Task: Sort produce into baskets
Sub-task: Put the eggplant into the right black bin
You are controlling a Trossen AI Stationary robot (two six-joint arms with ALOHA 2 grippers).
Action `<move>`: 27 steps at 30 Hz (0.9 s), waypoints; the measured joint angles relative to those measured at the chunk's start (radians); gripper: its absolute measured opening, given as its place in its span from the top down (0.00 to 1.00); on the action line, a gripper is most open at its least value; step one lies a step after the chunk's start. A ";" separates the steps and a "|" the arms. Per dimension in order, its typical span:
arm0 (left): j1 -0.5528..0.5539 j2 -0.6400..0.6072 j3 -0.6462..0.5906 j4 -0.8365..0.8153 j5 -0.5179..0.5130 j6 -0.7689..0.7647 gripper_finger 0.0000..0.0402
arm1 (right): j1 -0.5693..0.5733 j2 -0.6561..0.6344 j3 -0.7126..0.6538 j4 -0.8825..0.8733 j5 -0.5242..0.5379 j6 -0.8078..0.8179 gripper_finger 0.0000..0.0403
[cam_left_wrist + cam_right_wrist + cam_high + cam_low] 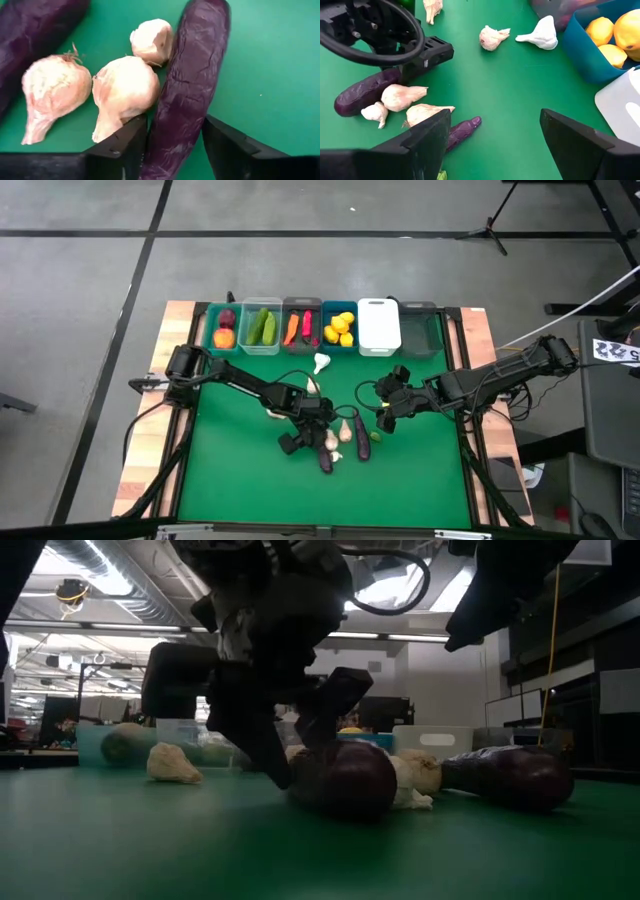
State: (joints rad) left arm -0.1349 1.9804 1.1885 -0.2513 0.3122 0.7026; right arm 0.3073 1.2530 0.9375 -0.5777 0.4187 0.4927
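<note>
My left gripper (pixel 303 438) is low over the middle of the green mat, shut on a purple eggplant (pixel 192 85) that lies on the mat. Three whitish garlic bulbs (pixel 122 90) lie beside it, and a second eggplant (pixel 361 442) lies beyond them. My right gripper (pixel 388 412) is open and empty, above the mat to the right of this cluster. The six baskets (pixel 300 328) stand in a row at the far edge. They hold beets, cucumbers, carrots, peppers and lemons (pixel 341 327). My left gripper pinches the eggplant's two long sides (pixel 165 135) between its two fingers, near one end. The fingers (pixel 262 745) come from above, slanting down, and lie across the eggplant. The eggplant (pixel 345 780) lies level on the mat.
One white garlic (pixel 321 363) lies alone near the baskets and another (pixel 172 765) to the left of my left gripper. A small green item (pixel 376 436) lies by the second eggplant. The white basket (pixel 379 326) and the dark green basket (pixel 421 330) show no produce. There is bare mat at the near side.
</note>
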 joint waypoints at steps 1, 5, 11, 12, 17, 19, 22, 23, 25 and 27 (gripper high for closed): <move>-0.002 0.000 0.000 0.001 0.000 -0.010 0.57 | 0.000 0.000 0.000 0.000 0.000 0.000 0.24; -0.002 -0.007 0.000 0.006 -0.019 -0.079 0.64 | 0.000 0.000 0.000 0.000 0.000 0.000 0.24; -0.002 -0.046 0.001 -0.001 -0.034 -0.196 0.68 | 0.000 0.000 0.000 0.014 0.027 0.003 0.24; -0.002 -0.060 0.001 0.000 -0.040 -0.216 0.68 | 0.000 0.000 0.000 0.022 0.037 0.003 0.24; -0.002 -0.162 0.002 -0.008 -0.115 -0.290 0.66 | 0.000 -0.005 0.000 0.108 0.087 -0.045 0.24; -0.002 -0.216 0.002 -0.021 -0.167 -0.301 0.66 | 0.001 -0.009 0.000 0.154 0.125 -0.083 0.24; 0.004 -0.300 0.002 -0.042 -0.244 -0.318 0.66 | 0.001 -0.030 0.000 0.218 0.176 -0.147 0.24; 0.008 -0.329 0.002 -0.054 -0.267 -0.327 0.66 | 0.001 -0.040 0.000 0.236 0.190 -0.167 0.24; 0.021 -0.383 0.002 -0.070 -0.304 -0.348 0.66 | 0.001 -0.061 -0.001 0.280 0.203 -0.212 0.24; 0.036 -0.430 0.001 -0.082 -0.332 -0.365 0.66 | 0.001 -0.087 -0.001 0.339 0.201 -0.259 0.24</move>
State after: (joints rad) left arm -0.0988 1.5503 1.1892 -0.3333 -0.0200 0.3379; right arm 0.3084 1.1663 0.9367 -0.2383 0.6195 0.2340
